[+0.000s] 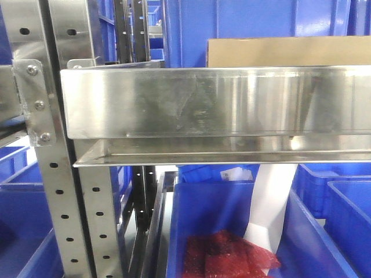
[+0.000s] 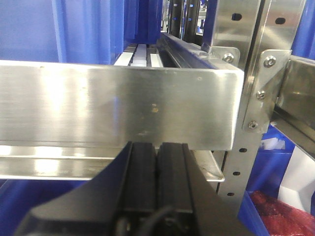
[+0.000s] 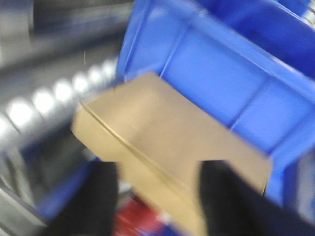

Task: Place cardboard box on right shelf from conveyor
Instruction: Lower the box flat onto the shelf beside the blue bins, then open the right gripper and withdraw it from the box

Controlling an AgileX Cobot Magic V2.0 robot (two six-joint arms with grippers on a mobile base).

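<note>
The tan cardboard box (image 1: 288, 52) shows its upper part above the tall front lip of the shiny steel right shelf (image 1: 203, 104), at the right of the front view. In the blurred right wrist view the cardboard box (image 3: 162, 128) lies tilted beyond my right gripper's (image 3: 162, 167) two black fingers (image 3: 101, 196), which are spread open. My left gripper (image 2: 157, 147) is shut with nothing in it, just in front of the neighbouring shelf's lip. The conveyor is out of view.
A second steel shelf (image 2: 118, 103) sits left of the perforated upright (image 1: 55, 174). Blue bins (image 1: 232, 29) stand behind the shelf. Another blue bin (image 1: 203, 220) below it holds red bubble wrap (image 1: 226, 255) and white paper (image 1: 269, 208). Bright holes (image 3: 44, 101) run along a steel post.
</note>
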